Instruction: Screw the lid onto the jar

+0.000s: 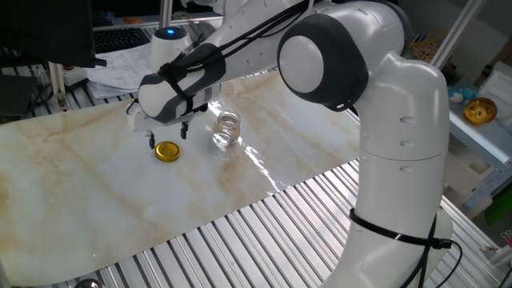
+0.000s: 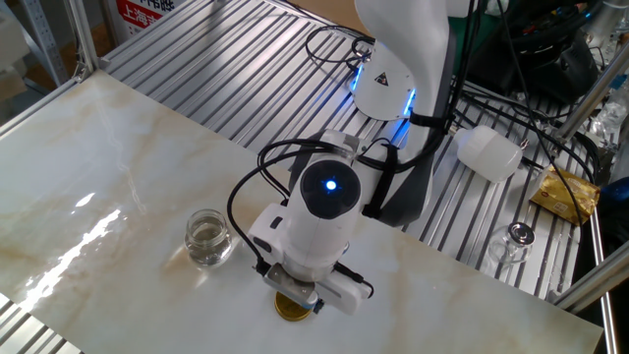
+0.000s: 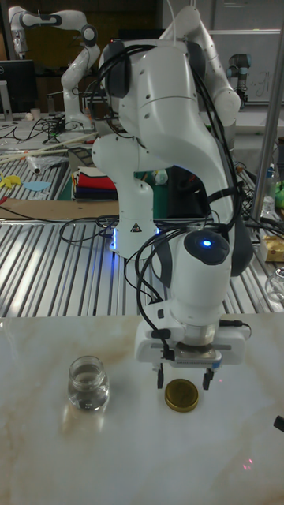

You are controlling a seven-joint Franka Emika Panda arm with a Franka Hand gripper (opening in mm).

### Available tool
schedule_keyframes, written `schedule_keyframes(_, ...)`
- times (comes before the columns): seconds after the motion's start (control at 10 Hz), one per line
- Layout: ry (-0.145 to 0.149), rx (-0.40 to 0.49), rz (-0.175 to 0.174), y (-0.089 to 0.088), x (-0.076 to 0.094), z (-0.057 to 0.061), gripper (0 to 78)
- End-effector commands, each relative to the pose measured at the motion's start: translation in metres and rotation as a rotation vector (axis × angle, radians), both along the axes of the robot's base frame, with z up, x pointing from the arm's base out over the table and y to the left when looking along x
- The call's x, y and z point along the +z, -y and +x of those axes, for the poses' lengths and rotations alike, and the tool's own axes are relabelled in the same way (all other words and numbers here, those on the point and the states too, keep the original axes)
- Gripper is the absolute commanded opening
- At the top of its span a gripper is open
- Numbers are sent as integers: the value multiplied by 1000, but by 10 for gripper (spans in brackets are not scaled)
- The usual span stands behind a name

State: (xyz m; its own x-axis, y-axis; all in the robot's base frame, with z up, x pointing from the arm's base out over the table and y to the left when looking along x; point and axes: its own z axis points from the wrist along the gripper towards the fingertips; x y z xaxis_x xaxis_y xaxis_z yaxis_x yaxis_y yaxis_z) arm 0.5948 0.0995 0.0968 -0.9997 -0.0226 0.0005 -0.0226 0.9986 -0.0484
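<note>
The gold lid (image 1: 166, 150) lies flat on the marble tabletop (image 1: 96, 200), left of the clear glass jar (image 1: 227, 130). The jar stands upright with its mouth uncovered. My gripper (image 1: 167, 138) points straight down just above the lid, open, with one finger on each side of it and nothing held. In the tall fixed view the fingertips hang a little above the lid (image 3: 182, 395), under the gripper (image 3: 184, 379), and the jar (image 3: 87, 383) stands to the left. From the other side, the wrist covers part of the lid (image 2: 289, 308); the jar (image 2: 209, 238) shows fully.
Metal slats (image 1: 264, 232) border the marble slab at the front and back. A round gold object (image 1: 480, 111) sits on a side shelf. A white plastic bottle (image 2: 488, 153), a small glass (image 2: 518, 236) and cables lie to the right of the arm's base.
</note>
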Motion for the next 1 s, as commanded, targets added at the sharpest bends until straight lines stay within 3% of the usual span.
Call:
schedule_keyframes(0.1,-87,13,11,9,102,-34,774)
schedule_keyframes(1.0,-85,13,14,6,89,-32,774)
